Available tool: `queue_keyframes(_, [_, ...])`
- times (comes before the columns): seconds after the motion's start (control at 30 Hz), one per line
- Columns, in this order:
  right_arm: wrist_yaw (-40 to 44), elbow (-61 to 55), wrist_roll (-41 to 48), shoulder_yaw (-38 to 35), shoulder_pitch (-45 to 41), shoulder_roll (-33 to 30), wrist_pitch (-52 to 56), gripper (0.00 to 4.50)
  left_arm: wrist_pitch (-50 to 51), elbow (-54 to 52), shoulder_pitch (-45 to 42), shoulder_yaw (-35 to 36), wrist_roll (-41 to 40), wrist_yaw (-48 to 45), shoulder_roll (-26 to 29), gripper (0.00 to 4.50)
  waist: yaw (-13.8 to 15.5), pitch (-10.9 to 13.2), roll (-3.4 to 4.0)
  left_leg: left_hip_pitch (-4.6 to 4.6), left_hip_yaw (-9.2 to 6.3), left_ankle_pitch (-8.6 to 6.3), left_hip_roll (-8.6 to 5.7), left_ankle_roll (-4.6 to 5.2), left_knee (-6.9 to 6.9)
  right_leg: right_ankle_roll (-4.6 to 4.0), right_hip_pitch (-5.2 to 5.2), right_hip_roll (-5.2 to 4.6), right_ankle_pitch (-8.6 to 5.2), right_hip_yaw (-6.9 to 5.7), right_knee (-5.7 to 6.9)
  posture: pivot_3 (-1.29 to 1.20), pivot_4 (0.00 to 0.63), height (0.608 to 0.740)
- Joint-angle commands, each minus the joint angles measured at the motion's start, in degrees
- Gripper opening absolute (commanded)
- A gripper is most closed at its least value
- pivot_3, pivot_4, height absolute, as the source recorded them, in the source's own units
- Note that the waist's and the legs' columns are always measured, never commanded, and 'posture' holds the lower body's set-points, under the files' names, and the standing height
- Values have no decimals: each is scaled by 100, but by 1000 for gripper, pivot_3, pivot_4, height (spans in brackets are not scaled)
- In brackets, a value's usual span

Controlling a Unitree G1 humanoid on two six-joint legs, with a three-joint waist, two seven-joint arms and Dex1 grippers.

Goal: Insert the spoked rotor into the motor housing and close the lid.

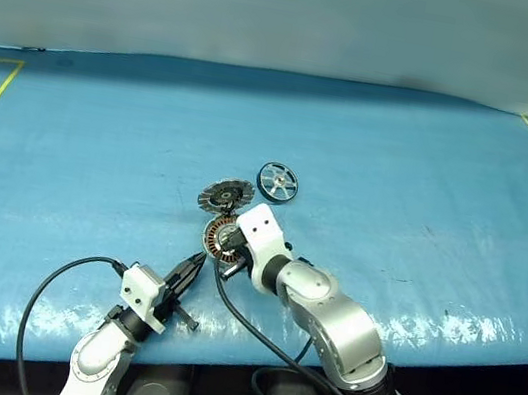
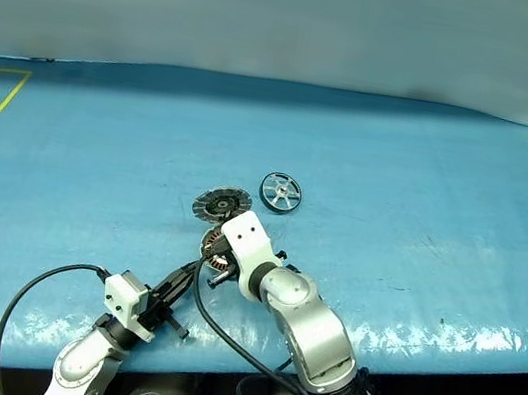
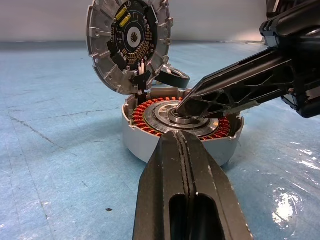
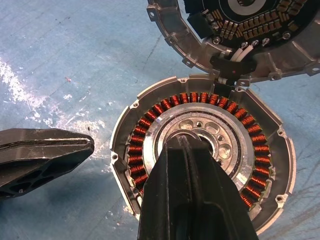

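Right gripper [image 4: 192, 145] pressed together, tips down on the motor housing [image 4: 150, 125] hub; left gripper [image 3: 185, 145] closed just beside. Spoked rotor [image 1: 278, 182] beyond, past the propped-up lid [image 1: 226, 194]: probably rigid, slippery metal, best pinched across the rim

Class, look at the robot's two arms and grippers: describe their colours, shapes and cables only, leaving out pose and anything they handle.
The right arm is built of rounded silver-grey segments with black joints and ends in a white wrist block. The left arm is silver-grey too, with a white boxy bracket at the wrist. Each gripper, left and right, has two tapered black fingers. A black cable loops to the left wrist; another trails from the right.
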Motion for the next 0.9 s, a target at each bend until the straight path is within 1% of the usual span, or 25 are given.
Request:
queue_keyframes(0.03, [-47,-209,19,55,-111,-36,39,32,-120,-48,12,-66,44,27,-11,0,-7,0,0,0,0,0,0,0,0,0,0,0,0,0,0,0,150,740])
queue_keyframes(0.37, [-290,-77,-78,19,-249,-80,110,32,-114,-22,15,-83,66,42,-47,0,-7,0,0,0,0,0,0,0,0,0,0,0,1,-1,0,0,150,740])
queue_keyframes(0.9, [-350,196,-59,65,-314,-26,4,32,-258,158,44,-109,51,121,-88,0,-10,-1,1,0,-1,0,0,0,2,0,0,0,2,-1,1,0,150,740])
